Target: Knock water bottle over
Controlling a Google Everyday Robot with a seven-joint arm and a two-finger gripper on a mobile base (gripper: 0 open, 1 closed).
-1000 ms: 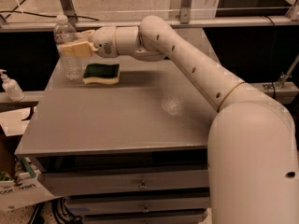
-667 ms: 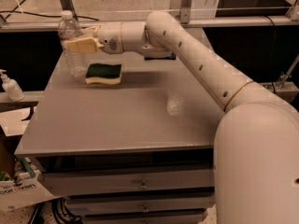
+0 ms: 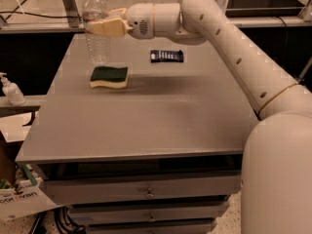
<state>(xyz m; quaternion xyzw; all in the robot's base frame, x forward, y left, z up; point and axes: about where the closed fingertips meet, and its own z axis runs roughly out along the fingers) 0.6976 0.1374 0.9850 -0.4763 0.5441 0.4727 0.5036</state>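
The water bottle [image 3: 98,39] is clear ribbed plastic with a white cap. It is held upright in the air above the far left of the grey table [image 3: 161,116]. My gripper [image 3: 100,27] reaches in from the right at the height of the bottle's upper half, and its yellowish fingertips [image 3: 108,28] overlap the bottle's front. The bottle's label band is hidden behind the fingers. A green sponge [image 3: 109,76] with a yellow underside lies flat just in front of the bottle.
A dark wrapped bar [image 3: 166,56] lies on the table behind my arm. A small white pump-top dispenser bottle [image 3: 10,89] stands on a low shelf off the table's left edge. Drawers [image 3: 146,194] sit under the tabletop.
My arm has lifted and swung away from the sponge, uncovering the dark bar behind it. The gripper stays at the bottle's upper part. The bottle has been lifted off the table, still upright.
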